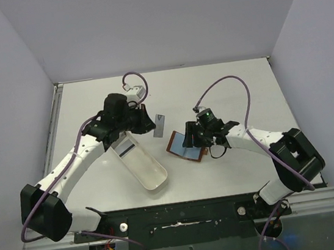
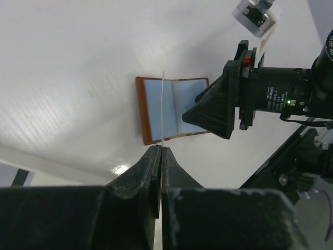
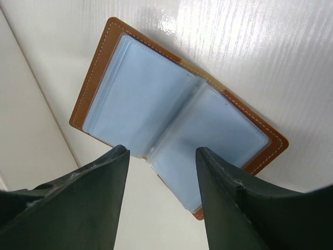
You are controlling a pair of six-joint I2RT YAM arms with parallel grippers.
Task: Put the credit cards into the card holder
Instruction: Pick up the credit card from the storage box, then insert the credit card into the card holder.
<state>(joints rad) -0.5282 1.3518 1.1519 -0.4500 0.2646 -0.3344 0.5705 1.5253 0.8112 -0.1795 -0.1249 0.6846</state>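
The card holder [image 1: 186,148] lies open and flat on the white tabletop [image 1: 223,86], right of the middle, its brown leather cover facing down and its pale blue clear sleeves facing up. The right pincer [image 1: 198,134] hangs just over it with its jaws spread apart and nothing between them. In the right wrist view its two dark fingers [image 3: 104,192] stand on either side of the holder's near edge, around the fold between the sleeves, and I cannot tell whether they touch the sleeves. The left pincer [image 2: 161,151] is clenched on a thin grey card [image 1: 160,126], gripping it by its left edge. The card [image 2: 163,109] stands upright and shows in the left wrist view only as a fine pale line, edge-on, in line with the holder [image 2: 171,109] beyond it. From above, the card sits above the tabletop, just left of the holder and apart from it. A long white tray [image 1: 142,164] lies on the tabletop below the left pincer [image 1: 148,122], slanting toward the near edge.
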